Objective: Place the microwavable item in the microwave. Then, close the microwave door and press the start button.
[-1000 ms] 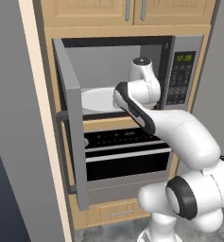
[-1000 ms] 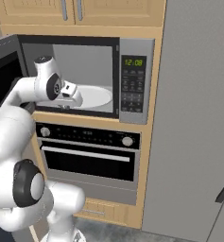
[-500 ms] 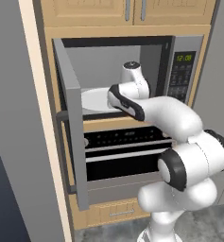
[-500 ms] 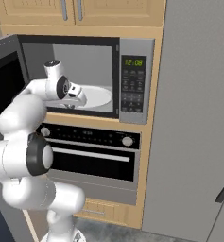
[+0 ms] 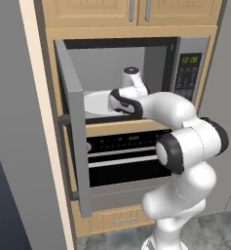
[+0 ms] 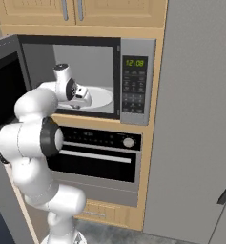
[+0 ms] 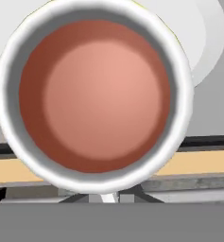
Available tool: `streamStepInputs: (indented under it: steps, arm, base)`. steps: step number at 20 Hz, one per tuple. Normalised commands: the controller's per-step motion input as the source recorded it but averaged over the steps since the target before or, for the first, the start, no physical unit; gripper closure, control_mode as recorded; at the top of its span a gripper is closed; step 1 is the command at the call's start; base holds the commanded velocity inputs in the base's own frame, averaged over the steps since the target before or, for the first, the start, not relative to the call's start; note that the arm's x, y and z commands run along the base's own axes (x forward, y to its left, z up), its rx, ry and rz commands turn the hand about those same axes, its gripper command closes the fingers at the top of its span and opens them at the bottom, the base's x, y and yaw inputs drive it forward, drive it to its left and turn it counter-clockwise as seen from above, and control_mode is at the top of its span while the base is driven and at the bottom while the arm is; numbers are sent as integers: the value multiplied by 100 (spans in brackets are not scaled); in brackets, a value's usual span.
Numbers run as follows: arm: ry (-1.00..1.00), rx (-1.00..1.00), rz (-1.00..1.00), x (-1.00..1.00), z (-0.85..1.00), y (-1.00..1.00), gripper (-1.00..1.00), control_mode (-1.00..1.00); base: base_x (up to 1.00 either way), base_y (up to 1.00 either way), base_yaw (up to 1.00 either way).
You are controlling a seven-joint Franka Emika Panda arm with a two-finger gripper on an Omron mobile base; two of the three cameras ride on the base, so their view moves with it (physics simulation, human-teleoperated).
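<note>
1. the white bowl (image 7: 94, 94), holding a reddish-brown filling, sits right in front of the hand camera, which looks straight down into it; its rim is round and pale.
2. we see the pincer (image 6: 84, 96) at the mouth of the microwave (image 5: 136, 78), closed tight; the bowl sits hard against it, so we take the handle to be in its grip, and the fingertips themselves show on either side of it at the bottom of the hand view.
3. behind the bowl in the hand view lies the white turntable (image 7: 203, 38), and below it runs the tan cabinet edge in front of the microwave floor; the bowl hangs over that front edge, partly over the turntable.
4. from the left base view we see the turntable (image 5: 95, 102) inside the grey cavity, with the arm's wrist reaching across its near right side.
5. the microwave door (image 5: 73, 122) stands wide open to the left, its bar handle (image 5: 63, 156) facing outward.
6. the dark keypad (image 6: 133, 93) with its green clock (image 6: 134, 62) sits to the right of the cavity.
7. below the microwave we see the wall oven (image 6: 97, 159), its door shut, with a knob (image 6: 128, 142) on its control strip.
8. wooden cupboards (image 6: 81, 12) run above, and a tall grey panel (image 6: 200, 119) stands to the right.
</note>
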Motion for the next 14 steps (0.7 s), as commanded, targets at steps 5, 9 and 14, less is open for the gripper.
streamStepInputs:
  steps: [5,9,14]
  arm:
    - [0,0,5,56,-31,10,100,-100]
    - [0,0,7,61,-15,7,100,-100]
    - [0,0,9,53,-13,2,100,-100]
  base:
    - [0,0,0]
    - [0,0,0]
    - [0,0,0]
